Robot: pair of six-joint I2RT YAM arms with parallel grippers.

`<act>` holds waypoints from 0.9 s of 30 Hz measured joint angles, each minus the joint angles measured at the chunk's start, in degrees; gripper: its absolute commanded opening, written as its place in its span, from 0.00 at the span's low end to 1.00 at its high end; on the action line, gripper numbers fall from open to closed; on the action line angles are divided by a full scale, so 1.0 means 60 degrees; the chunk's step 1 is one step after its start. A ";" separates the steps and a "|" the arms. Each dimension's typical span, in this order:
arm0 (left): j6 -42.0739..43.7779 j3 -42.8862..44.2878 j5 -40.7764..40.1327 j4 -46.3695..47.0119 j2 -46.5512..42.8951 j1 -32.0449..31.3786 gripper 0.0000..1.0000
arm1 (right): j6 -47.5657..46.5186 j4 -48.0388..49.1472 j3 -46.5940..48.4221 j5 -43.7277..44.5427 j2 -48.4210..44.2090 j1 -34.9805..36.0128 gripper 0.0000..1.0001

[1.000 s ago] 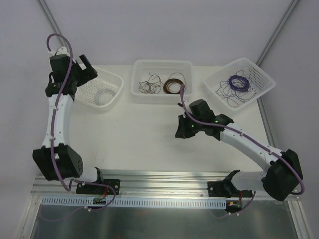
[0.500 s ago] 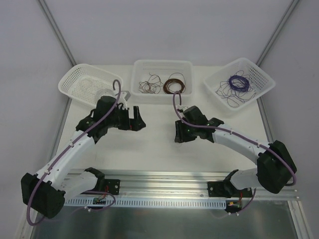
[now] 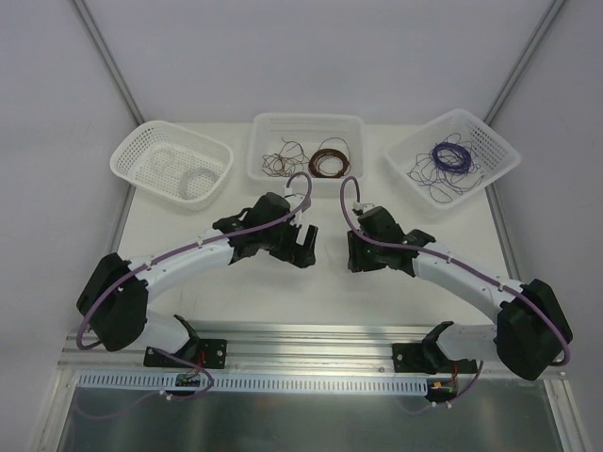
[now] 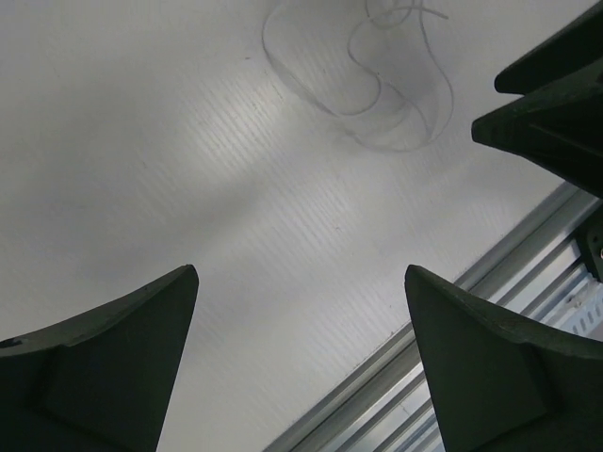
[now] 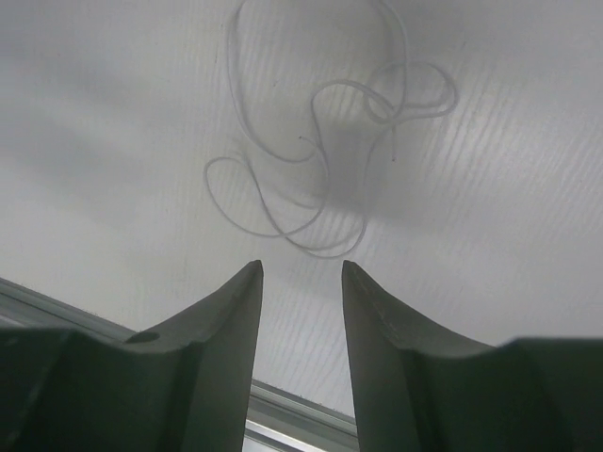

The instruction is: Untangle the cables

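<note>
Between two black grippers, on the white counter [image 3: 283, 202], one thin whitish-clear wire strand [image 5: 325, 151] is lying in loose loops. The left gripper [image 3: 303, 247] is holding its jaws wide open and empty. The right gripper [image 5: 301, 273] is holding its jaws partly open, gripping nothing. Three white plastic baskets [image 3: 306, 120] are sitting beyond.

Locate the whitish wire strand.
The whitish wire strand lies loose on the table, centre front, just ahead of the right claw in the right wrist view.

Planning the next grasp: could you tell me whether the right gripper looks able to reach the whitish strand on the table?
Probably yes: the right gripper, jaws parted, faces the whitish strand lying loose on the table, with nothing between them.
</note>
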 measured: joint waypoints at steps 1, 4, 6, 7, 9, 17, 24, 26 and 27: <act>-0.0036 0.0120 -0.0029 0.0069 0.0237 -0.0004 0.91 | 0.0004 -0.0055 -0.0007 0.0047 -0.0040 -0.0055 0.41; -0.0477 0.0565 -0.0142 0.0284 0.1002 -0.0018 0.88 | 0.0033 -0.0084 -0.0091 0.0113 -0.0178 -0.0262 0.41; -0.0980 0.0809 -0.0175 0.0372 0.1439 -0.0047 0.86 | 0.0117 -0.0047 -0.0302 0.0117 -0.0412 -0.0419 0.41; -0.1202 0.0918 -0.0200 0.0404 0.1654 -0.0080 0.86 | 0.0160 -0.0044 -0.0419 0.0135 -0.0539 -0.0477 0.41; -0.1603 0.1177 -0.0284 0.0430 0.2091 -0.0222 0.84 | 0.0259 -0.0047 -0.0648 0.0182 -0.0809 -0.0576 0.41; -0.2809 0.1891 -0.0776 0.0525 0.3493 -0.0831 0.69 | 0.0688 0.0146 -0.1228 0.0317 -0.1566 -0.0900 0.42; -0.3632 0.2047 -0.1734 0.0492 0.4255 -0.0962 0.58 | 0.0900 0.0342 -0.1534 0.0288 -0.1927 -0.0940 0.43; -0.3789 0.2178 -0.2124 0.0474 0.4441 -0.1009 0.55 | 0.0929 0.0397 -0.1570 0.0262 -0.2011 -0.0940 0.43; -0.3869 0.2269 -0.2291 0.0470 0.4546 -0.1056 0.55 | 0.0936 0.0441 -0.1592 0.0251 -0.2055 -0.0940 0.43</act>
